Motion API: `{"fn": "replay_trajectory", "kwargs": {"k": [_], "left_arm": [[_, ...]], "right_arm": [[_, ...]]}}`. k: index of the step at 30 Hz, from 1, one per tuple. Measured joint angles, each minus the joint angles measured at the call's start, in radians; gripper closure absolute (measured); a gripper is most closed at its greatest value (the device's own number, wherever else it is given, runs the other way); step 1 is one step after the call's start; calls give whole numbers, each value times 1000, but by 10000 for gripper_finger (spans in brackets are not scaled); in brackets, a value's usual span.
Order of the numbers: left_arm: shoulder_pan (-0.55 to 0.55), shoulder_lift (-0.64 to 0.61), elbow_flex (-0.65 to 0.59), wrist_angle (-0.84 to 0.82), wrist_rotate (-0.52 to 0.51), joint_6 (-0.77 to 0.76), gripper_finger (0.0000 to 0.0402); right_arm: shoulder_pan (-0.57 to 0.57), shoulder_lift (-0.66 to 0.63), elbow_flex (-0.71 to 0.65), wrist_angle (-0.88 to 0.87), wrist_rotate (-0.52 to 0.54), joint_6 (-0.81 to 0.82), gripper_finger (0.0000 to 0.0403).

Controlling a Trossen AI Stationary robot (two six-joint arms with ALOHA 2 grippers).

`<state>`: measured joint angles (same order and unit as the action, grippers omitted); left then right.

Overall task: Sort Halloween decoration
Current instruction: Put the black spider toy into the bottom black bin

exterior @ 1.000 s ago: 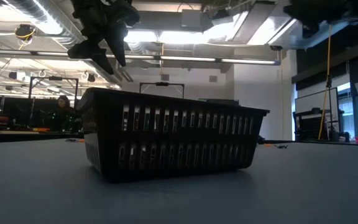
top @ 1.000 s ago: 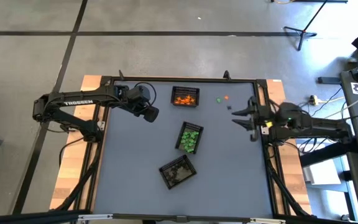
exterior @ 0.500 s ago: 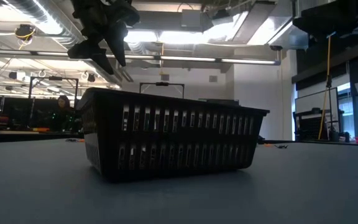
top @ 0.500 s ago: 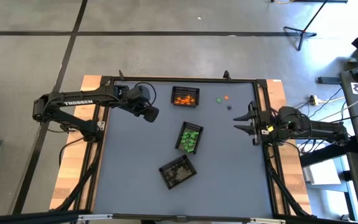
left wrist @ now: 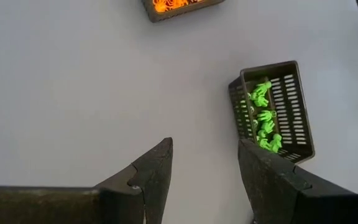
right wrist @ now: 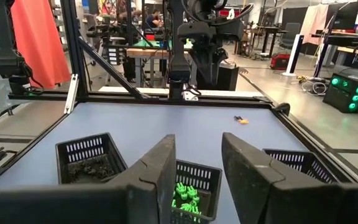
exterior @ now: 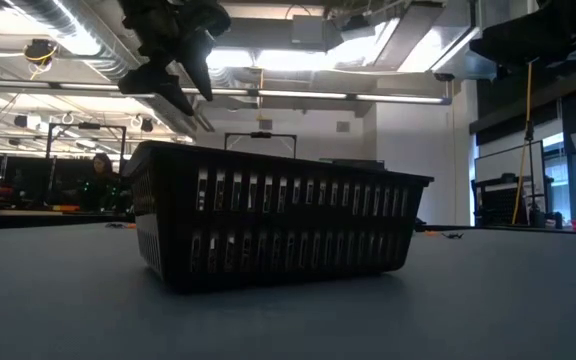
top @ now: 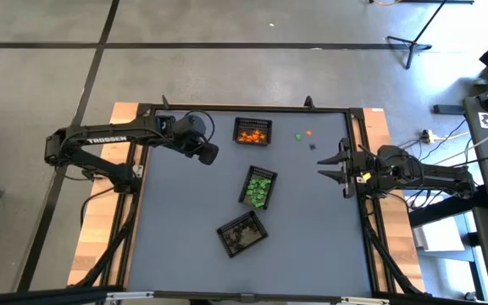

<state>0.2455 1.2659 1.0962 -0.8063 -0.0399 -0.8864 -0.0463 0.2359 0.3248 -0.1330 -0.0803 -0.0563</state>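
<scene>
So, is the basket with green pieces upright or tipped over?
Upright. The green basket stands on its base with its opening upward, and the green pieces lie inside it.

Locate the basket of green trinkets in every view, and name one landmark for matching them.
High view: green basket at table centre, between the orange basket and the dark-filled basket.
Low view: cannot tell; one dark basket fills the picture, contents hidden.
Left wrist view: at the right, beyond the jaws.
Right wrist view: low centre, between the jaws.
Shared landmark: the orange basket, in the high and left wrist views.
</scene>
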Motion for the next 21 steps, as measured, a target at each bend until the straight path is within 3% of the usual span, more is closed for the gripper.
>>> {"fn": "replay_trajectory", "kwargs": {"k": [21], "left_arm": [[0, 0, 0, 8, -3, 0, 226]], "right_arm": [[0, 0, 0, -1, 1, 1, 276]]}}
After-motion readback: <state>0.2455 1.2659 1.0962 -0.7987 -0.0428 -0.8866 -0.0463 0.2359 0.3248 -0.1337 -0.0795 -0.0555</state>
